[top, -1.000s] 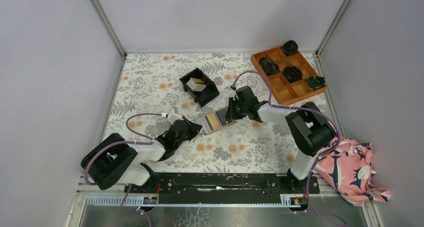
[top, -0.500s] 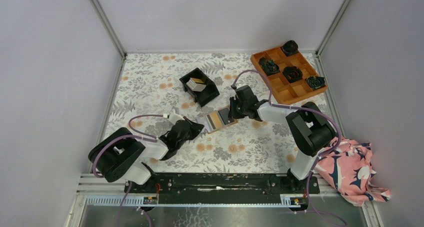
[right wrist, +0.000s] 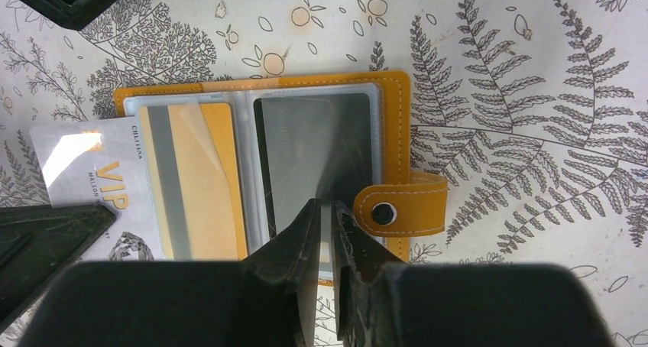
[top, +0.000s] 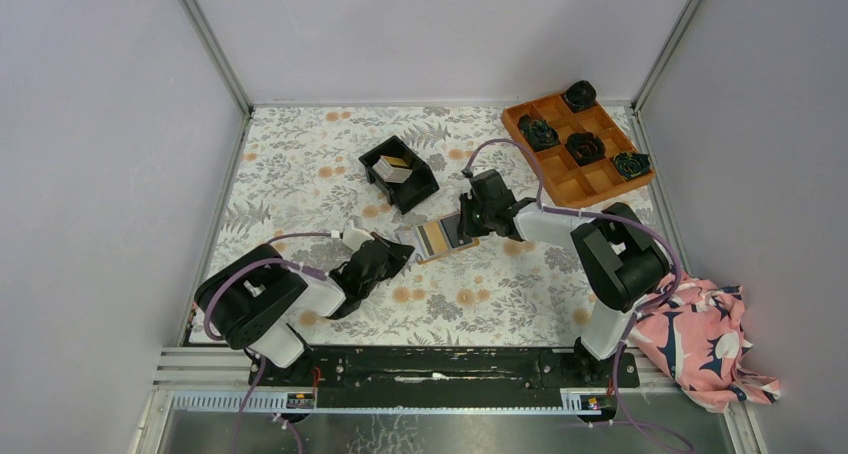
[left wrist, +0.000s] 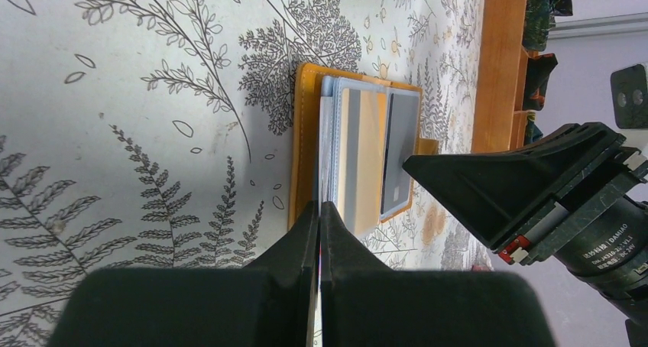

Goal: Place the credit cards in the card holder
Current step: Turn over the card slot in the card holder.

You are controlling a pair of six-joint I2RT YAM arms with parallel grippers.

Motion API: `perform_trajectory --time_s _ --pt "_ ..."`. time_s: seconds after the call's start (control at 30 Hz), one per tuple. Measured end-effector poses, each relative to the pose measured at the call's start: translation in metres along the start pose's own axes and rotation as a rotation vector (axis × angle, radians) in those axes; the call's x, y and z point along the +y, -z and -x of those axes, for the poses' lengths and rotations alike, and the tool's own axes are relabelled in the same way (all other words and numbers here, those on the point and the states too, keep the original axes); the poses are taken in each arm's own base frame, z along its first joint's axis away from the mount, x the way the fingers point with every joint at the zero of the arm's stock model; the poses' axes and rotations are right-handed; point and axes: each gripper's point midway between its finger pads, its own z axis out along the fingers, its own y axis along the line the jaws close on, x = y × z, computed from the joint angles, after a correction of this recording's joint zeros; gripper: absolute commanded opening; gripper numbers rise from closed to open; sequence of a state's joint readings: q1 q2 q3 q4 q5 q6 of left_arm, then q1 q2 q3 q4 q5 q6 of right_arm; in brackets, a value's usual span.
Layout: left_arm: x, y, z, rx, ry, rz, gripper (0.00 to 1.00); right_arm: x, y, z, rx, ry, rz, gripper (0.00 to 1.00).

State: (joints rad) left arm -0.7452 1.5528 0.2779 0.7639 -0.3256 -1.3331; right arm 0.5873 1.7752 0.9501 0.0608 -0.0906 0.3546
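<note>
Finds the holder (top: 440, 239) open and flat near the middle of the counter (top: 300, 174), orange rim framing pale pockets. Shows a tan card (right wrist: 191, 179) tucked in the left pocket and a dark card (right wrist: 306, 152) in the right one. Shows a silver VIP card (right wrist: 84, 171) poking out past the 9 o'clock edge, partly under the pocket and partly raised above the counter. Has a snap strap (right wrist: 401, 205) at 3 o'clock, folded back over the holder's edge.

Puts the right gripper (right wrist: 325, 203) at the holder's 3 o'clock in the top view, fingers all but together with a thin slit between, gripping nothing, tips on the dark card just beside the strap. Puts the left gripper (left wrist: 319, 205) at 8 o'clock, fingers pressed together to a hairline, tip at the VIP card's edge. Cannot tell whether that edge sits pinched in the hairline.

Further out, sets a black bin (top: 425, 186) at 11 o'clock, near but apart, with more cards (top: 395, 167) leaning inside. Places an orange tray (top: 560, 184) with dark rosettes (top: 585, 146) at 2 o'clock, by the far right corner. Leaves a pink patterned cloth (top: 700, 344) at 4 o'clock, off the counter's right edge.
</note>
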Motion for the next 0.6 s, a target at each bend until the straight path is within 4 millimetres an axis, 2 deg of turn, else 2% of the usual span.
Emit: perform_trajectory --time_s 0.43,0.6 --pt "-0.013 -0.003 -0.010 0.014 -0.005 -0.033 0.00 0.004 -0.006 0.004 0.001 0.000 0.017 0.15" --pt "-0.032 -0.006 -0.011 0.002 -0.021 -0.069 0.00 0.005 -0.007 0.004 0.002 0.000 0.020 0.15"
